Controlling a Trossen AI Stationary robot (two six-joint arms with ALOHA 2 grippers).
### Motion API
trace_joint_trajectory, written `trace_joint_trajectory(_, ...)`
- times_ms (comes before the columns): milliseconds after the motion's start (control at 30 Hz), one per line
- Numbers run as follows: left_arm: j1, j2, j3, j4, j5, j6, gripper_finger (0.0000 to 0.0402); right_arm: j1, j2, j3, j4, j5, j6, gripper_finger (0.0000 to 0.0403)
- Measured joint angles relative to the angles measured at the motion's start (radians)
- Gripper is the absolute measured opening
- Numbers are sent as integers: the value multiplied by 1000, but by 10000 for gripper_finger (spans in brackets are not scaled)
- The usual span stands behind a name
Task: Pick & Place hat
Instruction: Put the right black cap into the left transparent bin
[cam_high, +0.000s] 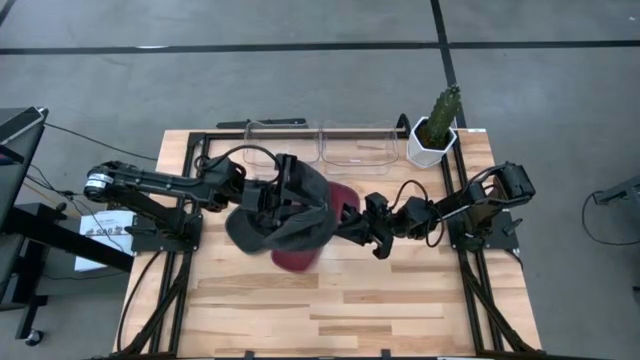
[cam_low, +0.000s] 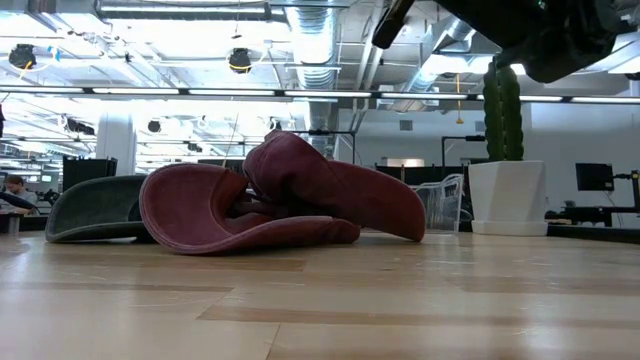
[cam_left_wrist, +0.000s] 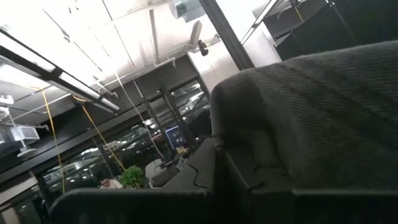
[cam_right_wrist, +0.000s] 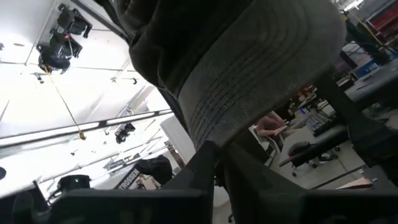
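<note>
A dark grey hat hangs in the air over the middle of the table, between my two grippers. My left gripper is shut on its left side and my right gripper on its right side. Below it a maroon hat lies crumpled on the table on its brim. In the low view a grey-green hat brim rests flat on the table, left of the maroon hat. The held hat is above the low view's picture. My left gripper pinches a fold of the grey hat's cloth between its two fingers, which slant upward; the hat's body bulges beyond them. My right gripper pinches the edge of the hat's stitched brim between its two fingers, coming from the table's right and slanting up. The brim spreads out above the fingers, clear of the table.
Two clear plastic bins stand along the far edge. A potted cactus in a white pot is at the far right corner. The near half of the wooden table is bare wood.
</note>
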Motion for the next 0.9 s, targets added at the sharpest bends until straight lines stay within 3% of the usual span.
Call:
trace_joint_trajectory(467, 1, -1, 0, -15, -2, 0, 28, 2, 0, 0, -32, -84, -89, 1)
trace_joint_trajectory(767, 5, -28, -2, -38, -37, 8, 102, 0, 0, -25, -91, -94, -120, 0)
trace_joint_trajectory(900, 9, -59, -2, -103, -155, 8, 134, 0, 0, -29, -95, -93, -122, 0)
